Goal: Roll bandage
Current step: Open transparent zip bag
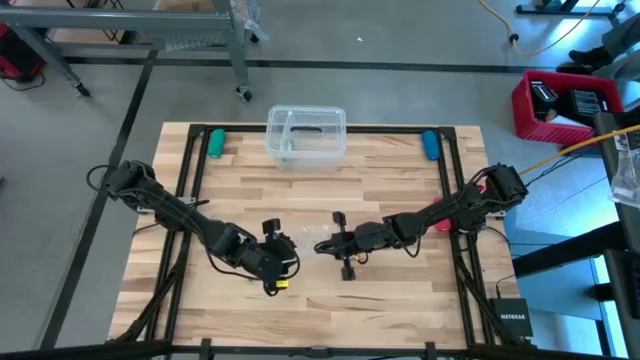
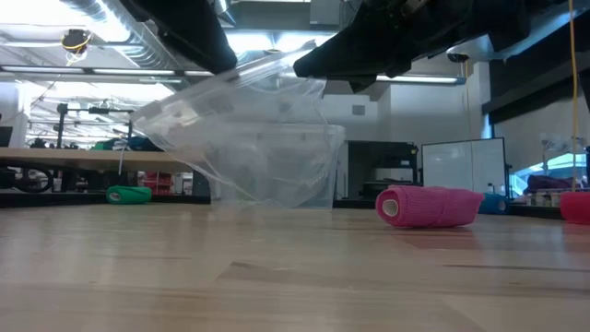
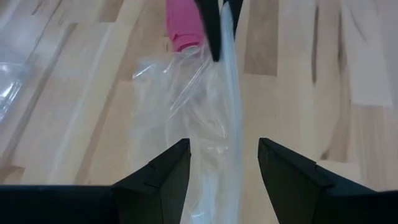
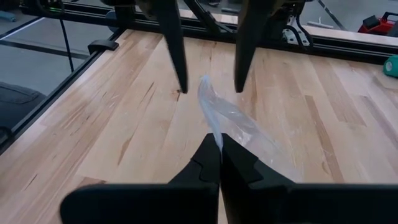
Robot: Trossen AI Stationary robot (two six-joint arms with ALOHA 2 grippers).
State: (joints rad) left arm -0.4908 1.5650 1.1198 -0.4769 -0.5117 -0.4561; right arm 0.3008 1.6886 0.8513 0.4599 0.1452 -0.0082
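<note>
Centre of the high view: 2 grippers face each other over a clear plastic wrapper [image 1: 308, 240]. The right gripper [image 4: 219, 149], fingers pressed together, pinches one end of the wrapper. The left gripper [image 3: 224, 163] stands part open around the wrapper, gripping nothing. The bandage [image 2: 429, 206], a pink roll, lies on the table [image 2: 277, 277], right of centre in the low view.

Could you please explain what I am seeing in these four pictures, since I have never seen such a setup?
Two dark robot arms work over a wooden table. One camera looks straight down, one sits at table height, and one rides on each wrist. The right gripper has its fingers shut on a clear plastic wrapper. The left gripper is open, its fingers either side of the same wrapper. A rolled pink bandage lies on the table. A clear plastic tub stands at the far edge.
</note>
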